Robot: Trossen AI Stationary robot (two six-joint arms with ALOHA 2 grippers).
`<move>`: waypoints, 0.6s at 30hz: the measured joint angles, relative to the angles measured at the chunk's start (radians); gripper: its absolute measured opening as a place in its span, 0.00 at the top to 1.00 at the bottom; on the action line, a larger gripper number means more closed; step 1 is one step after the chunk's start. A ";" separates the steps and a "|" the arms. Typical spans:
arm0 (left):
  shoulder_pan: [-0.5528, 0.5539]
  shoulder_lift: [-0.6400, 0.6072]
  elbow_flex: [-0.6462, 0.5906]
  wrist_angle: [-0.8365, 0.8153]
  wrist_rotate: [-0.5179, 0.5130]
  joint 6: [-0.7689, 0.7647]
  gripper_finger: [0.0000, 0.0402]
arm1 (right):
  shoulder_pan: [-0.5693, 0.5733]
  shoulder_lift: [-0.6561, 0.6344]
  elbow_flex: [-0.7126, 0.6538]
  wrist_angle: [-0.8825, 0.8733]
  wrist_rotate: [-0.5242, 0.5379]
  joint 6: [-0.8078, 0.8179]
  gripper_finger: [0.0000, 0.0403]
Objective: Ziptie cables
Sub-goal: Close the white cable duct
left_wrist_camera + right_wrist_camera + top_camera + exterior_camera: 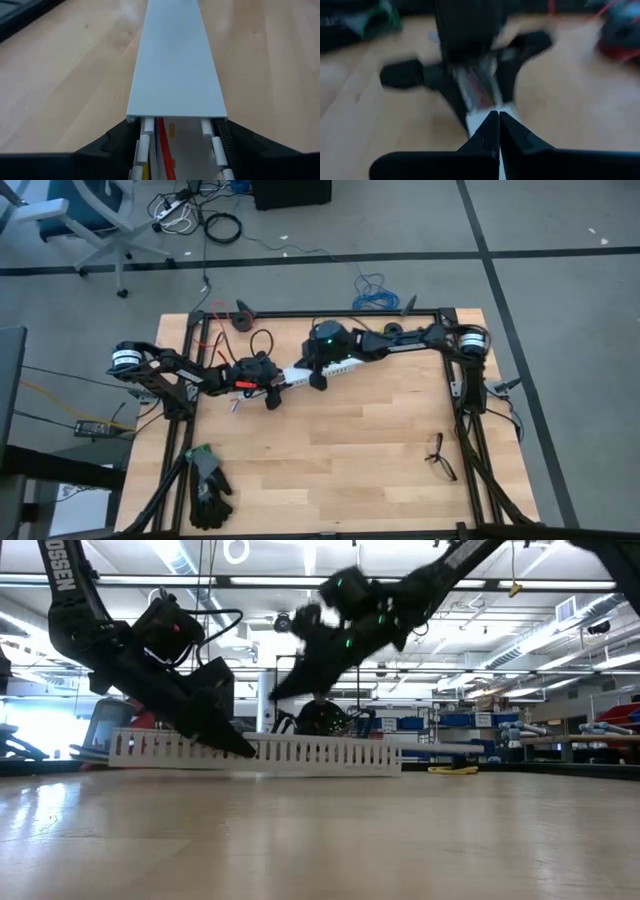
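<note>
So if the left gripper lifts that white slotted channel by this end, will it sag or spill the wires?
The white slotted channel probably stays stiff: in the low view it runs straight along the table. Likely light, being thin-walled plastic. The cables lie loose inside under its flat cover, so tilting might let them slide. The left gripper straddles one end; the right gripper is shut near the channel.

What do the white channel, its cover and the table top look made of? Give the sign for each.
White slotted channel: looks like moulded plastic, matte, with evenly cut side slots.
Cover: apparently the same plastic, smooth and flat with a faint sheen.
Table top: wood, probably butcher-block; pale planks with visible grain and a light satin finish.
</note>
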 joint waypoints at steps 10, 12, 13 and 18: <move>0.000 0.000 0.000 -0.006 -0.005 0.002 0.42 | -0.024 -0.160 -0.070 -0.037 0.022 -0.007 1.00; 0.000 0.000 0.000 -0.008 -0.005 0.002 0.38 | -0.026 -0.158 -0.074 -0.050 0.023 -0.006 1.00; 0.000 0.000 0.000 -0.008 -0.005 0.002 0.36 | -0.026 -0.157 -0.075 -0.052 0.023 -0.004 1.00; 0.000 -0.001 0.002 0.002 0.007 -0.023 0.27 | -0.025 -0.157 -0.074 -0.070 0.055 0.019 1.00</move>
